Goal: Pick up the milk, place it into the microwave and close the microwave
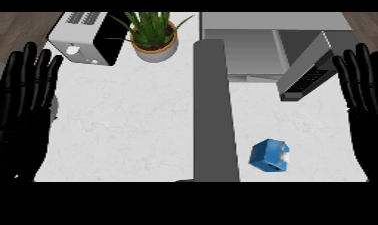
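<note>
A small blue milk carton (pixel 269 155) stands on the white counter (pixel 133 129) at the lower right, beside the microwave's open door. The microwave (pixel 255 49) sits at the back right with its door (pixel 306 71) swung open toward me; its grey inside shows. My right hand (pixel 359 86) rests open at the right edge, fingers up, to the right of the carton. At the left edge my left hand (pixel 29 89) rests open too, fingers up. Neither hand touches anything.
A toaster (pixel 85 36) stands at the back left, with a potted green plant (pixel 153 36) next to it. The microwave's open door juts out over the counter's middle from the microwave's left side to the front edge.
</note>
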